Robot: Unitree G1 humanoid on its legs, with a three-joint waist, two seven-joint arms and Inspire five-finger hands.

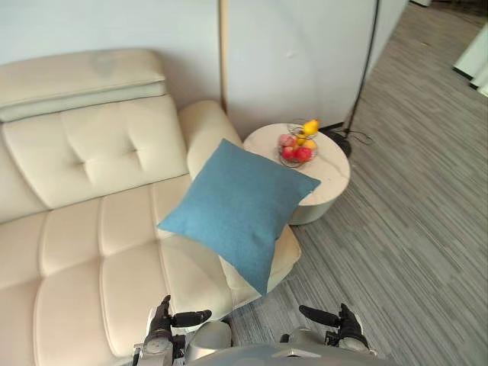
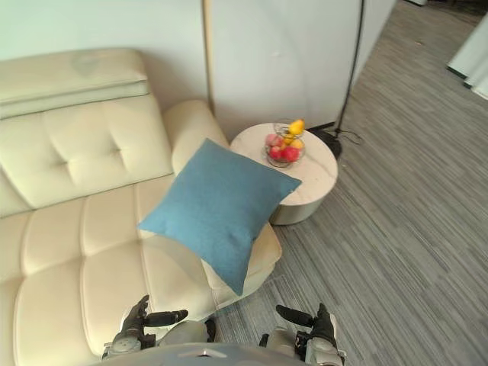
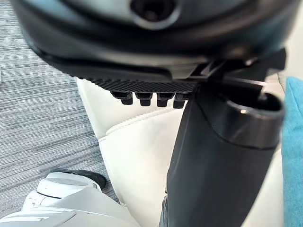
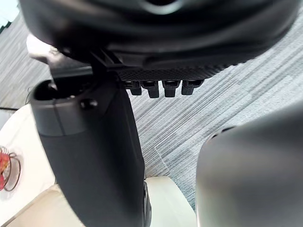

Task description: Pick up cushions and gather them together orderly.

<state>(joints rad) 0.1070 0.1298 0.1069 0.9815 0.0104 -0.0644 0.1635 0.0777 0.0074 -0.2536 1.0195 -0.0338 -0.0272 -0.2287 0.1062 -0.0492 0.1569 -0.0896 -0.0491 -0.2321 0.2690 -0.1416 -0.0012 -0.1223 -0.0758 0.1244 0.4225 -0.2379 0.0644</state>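
Left hand (image 1: pixel 161 326): low, close to the robot's body, over the front edge of the cream sofa (image 1: pixel 91 229). Its fingers (image 3: pixel 144 98) are straight and point forward, its thumb (image 3: pixel 218 156) sticks out sideways toward the right hand, and it holds nothing.
Right hand (image 1: pixel 347 326): level with the left, above the grey carpet floor (image 1: pixel 412 229). Its fingers (image 4: pixel 163 87) are straight, its thumb (image 4: pixel 90 156) reaches toward the left hand, and it is empty.
Blue cushion (image 1: pixel 240 210): ahead of both hands and well apart from them, roughly between them. It lies tilted on the sofa's seat end by the armrest, with its near corner hanging over the seat's front.
Round surface (image 1: pixel 332 179): beyond the right hand, just past the cushion.
Fruit bowl (image 1: pixel 297 146): on that surface.
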